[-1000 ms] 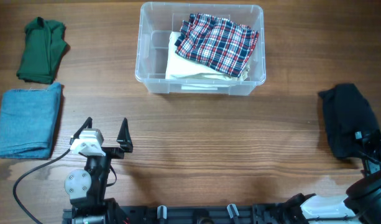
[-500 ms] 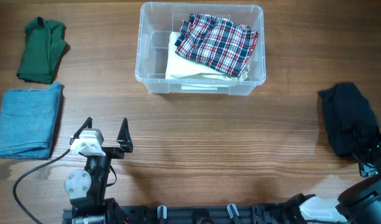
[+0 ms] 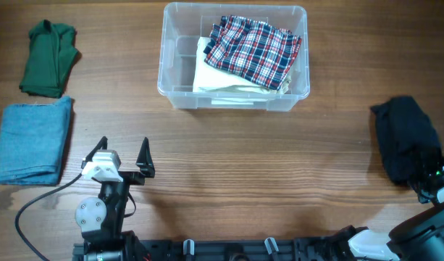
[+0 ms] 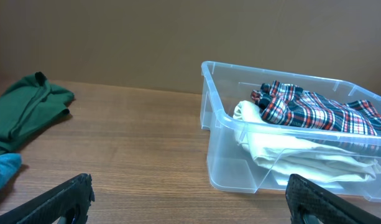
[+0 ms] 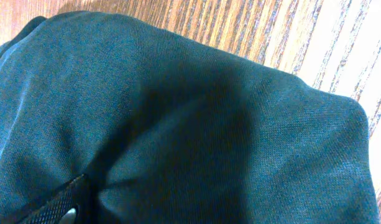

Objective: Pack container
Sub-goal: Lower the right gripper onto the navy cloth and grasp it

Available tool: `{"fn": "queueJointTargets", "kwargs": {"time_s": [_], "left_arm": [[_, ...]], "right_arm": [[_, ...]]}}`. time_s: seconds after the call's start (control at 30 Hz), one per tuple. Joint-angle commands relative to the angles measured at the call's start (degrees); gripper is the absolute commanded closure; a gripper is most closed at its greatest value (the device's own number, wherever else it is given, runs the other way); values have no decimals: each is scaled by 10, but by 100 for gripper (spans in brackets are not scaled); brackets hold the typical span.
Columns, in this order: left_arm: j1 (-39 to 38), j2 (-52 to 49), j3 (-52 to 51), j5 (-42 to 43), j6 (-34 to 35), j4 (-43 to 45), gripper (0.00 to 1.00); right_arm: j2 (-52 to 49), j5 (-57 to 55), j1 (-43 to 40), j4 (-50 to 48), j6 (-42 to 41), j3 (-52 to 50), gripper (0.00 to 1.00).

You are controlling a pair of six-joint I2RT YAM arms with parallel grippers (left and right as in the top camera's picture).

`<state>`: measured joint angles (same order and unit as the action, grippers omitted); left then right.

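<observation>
The clear container [image 3: 171, 72] stands at the back centre and holds a plaid garment [image 3: 254, 47] on a folded white garment [image 3: 214, 76]. It shows in the left wrist view [image 4: 227, 143] too. My left gripper [image 3: 124, 152] is open and empty over bare table at the front left, jaws wide [image 4: 189, 183]. My right gripper [image 3: 433, 172] is at the near end of a black garment [image 3: 403, 134] at the right edge. In the right wrist view the dark fabric [image 5: 178, 93] fills the frame. One finger presses into it at the lower left; the other is hidden.
A folded green garment [image 3: 49, 58] lies at the back left, with a folded blue towel [image 3: 33, 138] in front of it. Both show in the left wrist view, green [image 4: 25, 109] and blue [image 4: 0, 171]. Wooden table [image 3: 279, 159] lies between container and arms.
My right gripper has shifted slightly toward the back along the black garment. The left arm, the container and the other garments have not moved.
</observation>
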<state>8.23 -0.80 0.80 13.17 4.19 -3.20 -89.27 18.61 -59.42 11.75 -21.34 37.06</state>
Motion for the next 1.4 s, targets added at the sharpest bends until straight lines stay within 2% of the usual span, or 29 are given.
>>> {"fn": "queueJointTargets", "kwargs": {"time_s": [0.0,0.43,0.67,0.77,0.87,0.97,1.13,1.37], "left_arm": [[3,4,-5,-6,7,0,0],[3,4,-5,-6,8,0,0],[3,4,-5,-6,7,0,0],[3,4,-5,-6,7,0,0],[3,4,-5,-6,7,0,0],[3,4,-5,-6,7,0,0],[3,4,-5,-6,7,0,0],[3,4,-5,-6,7,0,0]], "right_arm": [[-70,146,26,20,-14,-72,7],[-70,155,121,-2,-33,-75,11],[-70,144,130,-13,-43,-75,12],[-69,144,130,-1,-42,-75,9],[-67,145,130,15,-41,-75,1],[-58,149,130,35,-24,-74,0],[3,140,130,70,-15,-69,0],[151,132,130,192,-4,-26,0]]}}
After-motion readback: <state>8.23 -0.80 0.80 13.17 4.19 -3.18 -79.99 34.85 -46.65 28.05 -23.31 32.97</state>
